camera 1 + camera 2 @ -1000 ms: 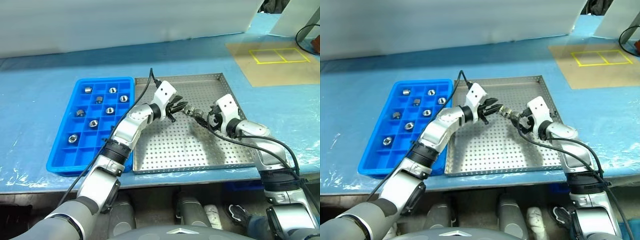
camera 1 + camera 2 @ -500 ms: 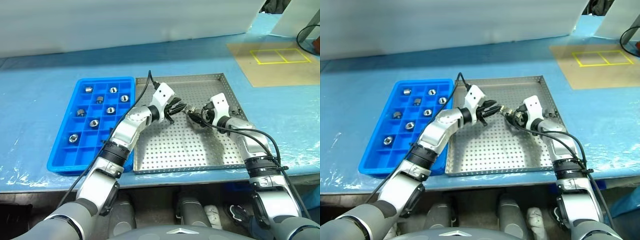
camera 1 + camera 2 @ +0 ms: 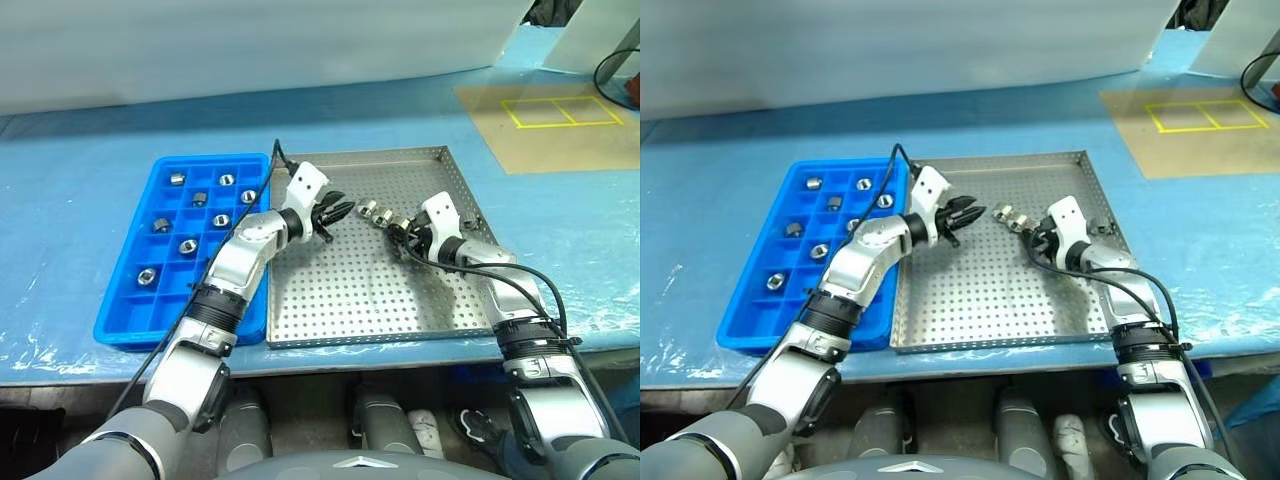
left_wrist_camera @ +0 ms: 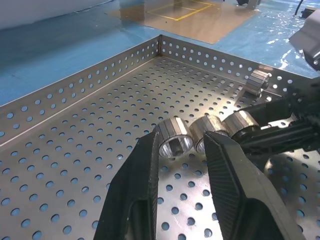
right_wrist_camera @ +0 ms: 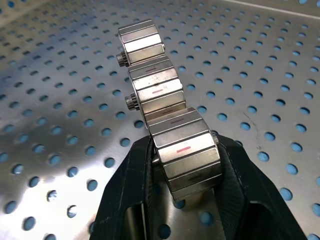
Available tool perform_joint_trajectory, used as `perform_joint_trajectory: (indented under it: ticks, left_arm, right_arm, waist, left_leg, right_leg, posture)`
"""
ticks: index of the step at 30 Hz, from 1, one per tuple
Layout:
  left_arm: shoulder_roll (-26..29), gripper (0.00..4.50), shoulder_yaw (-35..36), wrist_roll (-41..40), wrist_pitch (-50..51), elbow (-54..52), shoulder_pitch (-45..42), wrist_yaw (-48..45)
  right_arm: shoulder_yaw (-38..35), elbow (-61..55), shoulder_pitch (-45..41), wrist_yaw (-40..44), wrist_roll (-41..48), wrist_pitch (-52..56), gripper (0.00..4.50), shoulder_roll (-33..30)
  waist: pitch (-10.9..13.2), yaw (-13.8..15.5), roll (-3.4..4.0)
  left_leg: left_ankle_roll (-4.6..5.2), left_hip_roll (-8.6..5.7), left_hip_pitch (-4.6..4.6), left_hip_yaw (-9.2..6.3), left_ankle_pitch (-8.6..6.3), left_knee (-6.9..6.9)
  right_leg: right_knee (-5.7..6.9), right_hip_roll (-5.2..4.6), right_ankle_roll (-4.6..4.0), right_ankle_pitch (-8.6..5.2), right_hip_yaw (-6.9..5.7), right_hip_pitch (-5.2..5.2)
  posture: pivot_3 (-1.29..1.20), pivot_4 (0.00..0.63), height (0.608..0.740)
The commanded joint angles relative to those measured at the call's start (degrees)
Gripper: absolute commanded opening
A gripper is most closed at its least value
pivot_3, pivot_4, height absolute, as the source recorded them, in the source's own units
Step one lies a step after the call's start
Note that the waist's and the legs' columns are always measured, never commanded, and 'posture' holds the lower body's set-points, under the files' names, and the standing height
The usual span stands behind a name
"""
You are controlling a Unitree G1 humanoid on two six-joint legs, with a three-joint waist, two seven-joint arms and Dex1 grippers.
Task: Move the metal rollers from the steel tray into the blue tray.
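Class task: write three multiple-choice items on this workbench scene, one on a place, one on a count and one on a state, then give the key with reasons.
1. On which side of the steel tray does the blue tray lie?
A. the robot's right
B. the robot's left
C. stacked on top of it

2. How many metal rollers form the row in front of the right claw?
A. one
B. six
C. three

3. What is the state of the right claw?
A. shut on the nearest roller of the row
B. wide open above the blue tray
C. shut on nothing, off the table

Key:
1 B: both eye views show the blue tray beside the steel tray's left edge.
2 C: the right wrist view shows three rollers end to end.
3 A: its two fingers press on either side of that roller.
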Motion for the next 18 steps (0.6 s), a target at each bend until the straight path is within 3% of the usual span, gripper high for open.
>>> perform_joint_trajectory:
  ticks: [1, 10, 13, 18]
  left_arm:
    - [1.4, 1.45, 0.8, -1.7, -1.5, -3.0, 1.4, -3.5]
    - [3.4, 1.45, 0.7, -1.6, -5.1, -2.0, 1.7, -7.2]
    - [2.0, 2.04, 2.6, -5.2, -0.9, -2.1, 1.4, -7.7]
    - [1.1, 3.73, 4.8, -8.8, 5.5, -2.8, 2.1, -6.6]
  right_arm:
    - [-3.3, -8.6, 0.8, 3.0, 4.4, 0.8, 1.19, -1.9]
    - [-4.3, -18.1, 3.5, 6.0, 10.0, 8.1, 1.19, -4.5]
    - [-4.3, -19.6, 3.8, 5.8, 10.6, 9.0, 1.19, -4.7]
    - [-4.6, -20.7, 4.2, 5.2, 11.1, 9.6, 1.19, -4.6]
  waist:
    - [0.0, 0.0, 0.0]
    - [0.0, 0.1, 0.0]
    - [0.0, 0.1, 0.0]
    - [0.0, 0.0, 0.0]
  left_leg:
    - [0.0, 0.0, 0.0, 0.0, 0.0, -0.01]
    - [-0.02, 0.01, 0.0, 0.0, 0.0, -0.01]
    - [-0.02, 0.01, 0.01, 0.01, 0.0, -0.05]
    - [-0.04, 0.01, 0.03, 0.02, 0.01, -0.07]
  right_leg:
    - [0.0, 0.0, 0.0, 0.0, 0.0, 0.0]
    - [-0.01, -0.01, 0.0, 0.0, 0.0, 0.0]
    - [-0.02, 0.0, 0.0, 0.0, 0.0, 0.0]
    - [-0.01, 0.0, 0.0, 0.0, 0.0, -0.02]
  posture:
    - [-0.27, 0.15, 0.74]
    - [-0.27, 0.15, 0.74]
    - [-0.28, 0.15, 0.74]
    - [-0.29, 0.15, 0.74]
